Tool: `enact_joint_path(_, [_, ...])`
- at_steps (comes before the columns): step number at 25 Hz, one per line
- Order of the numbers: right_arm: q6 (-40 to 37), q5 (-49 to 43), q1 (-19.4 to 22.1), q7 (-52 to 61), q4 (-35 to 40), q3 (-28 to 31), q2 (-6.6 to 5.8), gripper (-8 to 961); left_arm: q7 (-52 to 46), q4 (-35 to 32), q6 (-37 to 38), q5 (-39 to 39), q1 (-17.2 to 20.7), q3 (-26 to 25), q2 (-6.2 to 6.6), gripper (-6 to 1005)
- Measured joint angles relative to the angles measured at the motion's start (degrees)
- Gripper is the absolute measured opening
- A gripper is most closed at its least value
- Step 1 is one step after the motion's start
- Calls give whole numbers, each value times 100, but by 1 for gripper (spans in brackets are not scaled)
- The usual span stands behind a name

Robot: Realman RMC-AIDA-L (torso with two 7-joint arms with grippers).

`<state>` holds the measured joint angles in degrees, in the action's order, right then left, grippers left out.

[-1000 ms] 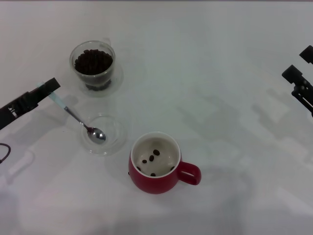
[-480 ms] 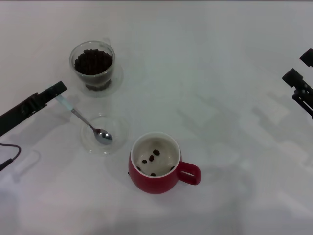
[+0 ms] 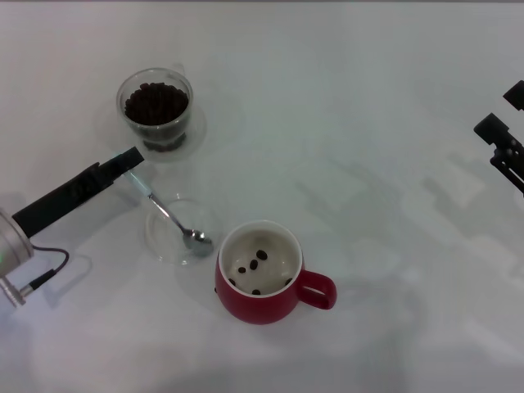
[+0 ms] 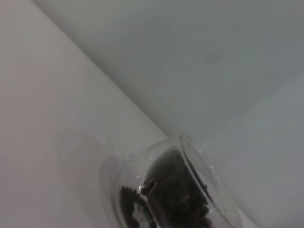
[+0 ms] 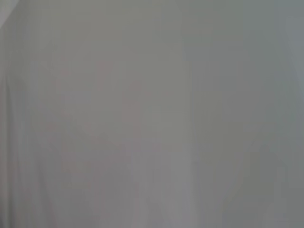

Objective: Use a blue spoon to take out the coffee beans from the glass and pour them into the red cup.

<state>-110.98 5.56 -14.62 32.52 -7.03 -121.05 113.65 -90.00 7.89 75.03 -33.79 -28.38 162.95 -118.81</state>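
Left gripper jaws clamped on spoon handle, bowl just beside red cup rim. Glass near. Right gripper at worktop edge, jaws' state unclear.

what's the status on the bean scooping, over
Left gripper shut on blue spoon, bowl over clear dish, empty. Right gripper parked at right edge. Path to glass open.

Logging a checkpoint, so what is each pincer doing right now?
Left pincer: shut on the blue spoon.
Right pincer: parked at the right edge, holding nothing visible.
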Motion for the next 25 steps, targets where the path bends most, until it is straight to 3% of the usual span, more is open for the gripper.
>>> enact_joint_path(5, [-1,-7,-30,0,-7,-5,-2,637,45,35,-33,-1,106,-5,0,128])
enact_joint_path(11, [-67,-22,-21,1,26,-6,-3,637,310,380,110,-283,365,-56,33,381])
enact_joint_path(16, [-152,-26,-14,4,27,-6,-2,637,969,1060,762,-771,501,-28,94,591])
enact_joint_path(21, [-204,3,-15,5,27,24,10,637,1906,1258,1366,-1262,528,-16,204,616])
enact_joint_path(25, [-305,71,-11,-30,31,46,27,637,2787,1368,1381,-1832,553,-41,181,637])
